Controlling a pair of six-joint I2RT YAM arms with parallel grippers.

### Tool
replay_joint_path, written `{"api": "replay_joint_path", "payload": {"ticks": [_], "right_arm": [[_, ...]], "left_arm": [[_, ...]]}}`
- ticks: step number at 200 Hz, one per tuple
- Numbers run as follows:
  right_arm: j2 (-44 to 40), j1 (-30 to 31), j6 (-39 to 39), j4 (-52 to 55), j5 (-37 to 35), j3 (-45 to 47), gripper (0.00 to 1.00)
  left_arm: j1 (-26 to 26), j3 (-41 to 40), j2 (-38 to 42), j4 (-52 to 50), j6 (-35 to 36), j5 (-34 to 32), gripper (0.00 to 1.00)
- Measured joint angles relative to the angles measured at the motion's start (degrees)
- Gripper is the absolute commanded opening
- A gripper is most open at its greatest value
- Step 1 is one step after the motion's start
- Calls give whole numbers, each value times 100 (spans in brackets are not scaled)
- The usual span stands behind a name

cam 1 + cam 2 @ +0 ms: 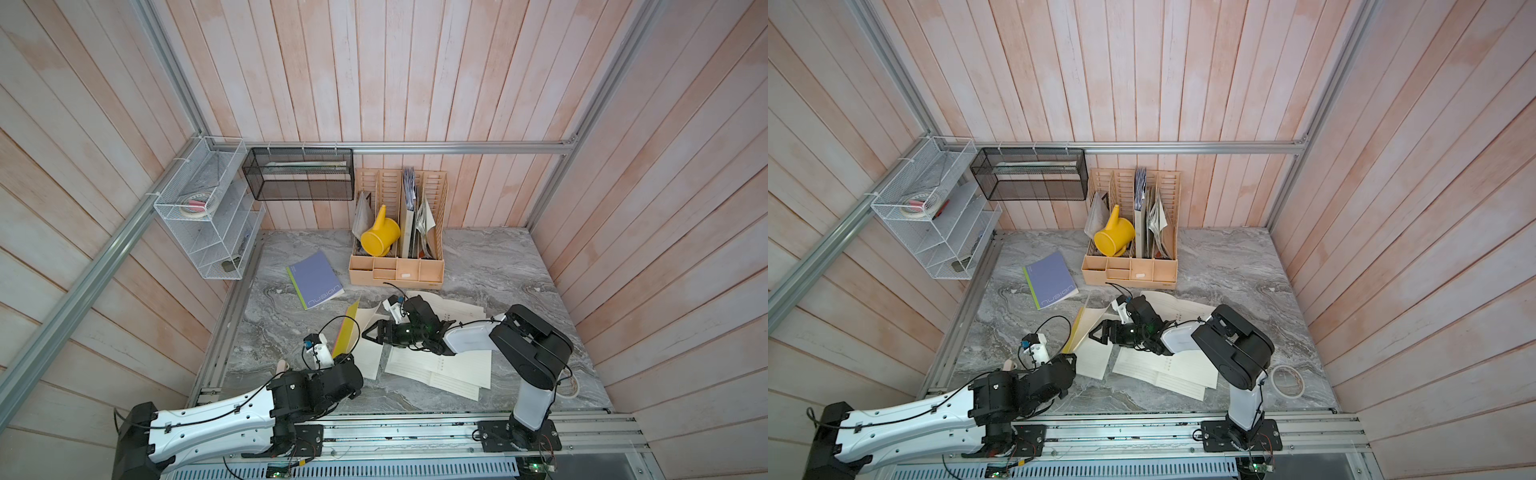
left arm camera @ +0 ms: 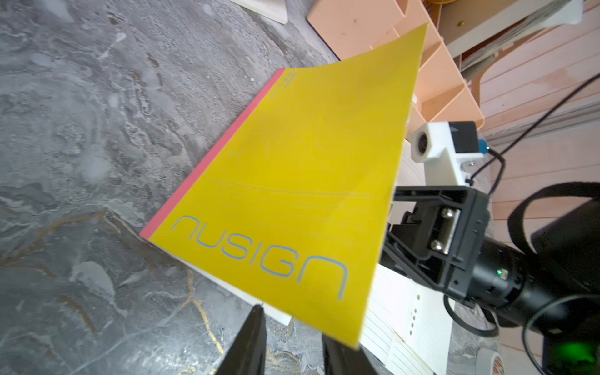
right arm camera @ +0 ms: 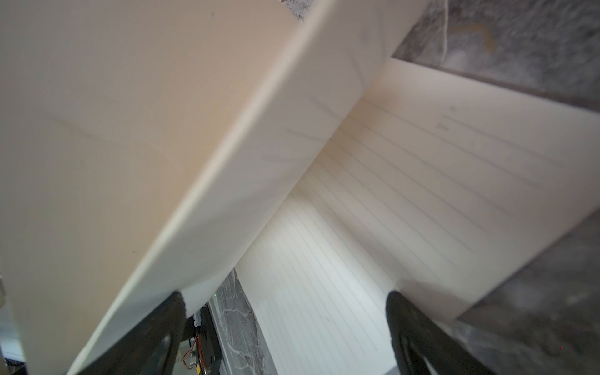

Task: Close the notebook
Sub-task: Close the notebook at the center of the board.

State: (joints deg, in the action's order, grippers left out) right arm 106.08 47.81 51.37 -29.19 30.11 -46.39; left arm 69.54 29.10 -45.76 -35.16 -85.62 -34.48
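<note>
The fingers of my left gripper [image 2: 292, 350] sit slightly parted, pinching nothing, at the lower edge of the yellow notebook [image 2: 292, 194]. The notebook lies mid-table with its cover raised steeply over its pages. My right gripper [image 3: 285, 324] gapes wide, facing the cover's cream inner side above lined sheets [image 1: 440, 365]. Behind, a peach organiser [image 1: 434, 270] holds a yellow watering can [image 1: 378, 239] and upright papers. A white wire shelf [image 1: 224, 249] holds 1 tape roll [image 1: 195, 205]. My left arm stretches low; my right arm folds at the elbow.
</note>
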Motion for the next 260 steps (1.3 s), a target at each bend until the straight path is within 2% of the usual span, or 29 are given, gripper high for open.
{"api": "replay_joint_path", "payload": {"ticks": [35, 58, 82, 98, 130, 153, 170, 211, 260], "right_arm": [[0, 0, -35, 11, 0, 0, 98], [0, 0, -57, 22, 0, -4, 98], [0, 0, -66, 31, 0, -7, 98], [0, 0, -70, 37, 0, -9, 98], [0, 0, -107, 109, 0, -46, 98], [-2, 0, -168, 219, 2, -94, 98], [-9, 2, -216, 348, 0, -151, 98], [-61, 4, -369, 660, -28, -245, 98], [-101, 2, -551, 1091, -72, -409, 98]], "left_arm": [[0, -13, 94, 463, 516, 181, 36], [-22, 179, 271, 372, 905, 166, 36], [-400, 713, 382, 127, 1386, 212, 36], [-1014, 944, 503, 173, 1893, 470, 36], [-2662, 984, 584, 400, 2804, 1591, 36], [-3976, 863, 4, 717, 3320, 2861, 36], [-4500, 560, -599, 1161, 3556, 3716, 36], [-4699, 96, -1735, 1843, 3884, 5031, 36], [-4717, 59, -2503, 2573, 4087, 5543, 36]]}}
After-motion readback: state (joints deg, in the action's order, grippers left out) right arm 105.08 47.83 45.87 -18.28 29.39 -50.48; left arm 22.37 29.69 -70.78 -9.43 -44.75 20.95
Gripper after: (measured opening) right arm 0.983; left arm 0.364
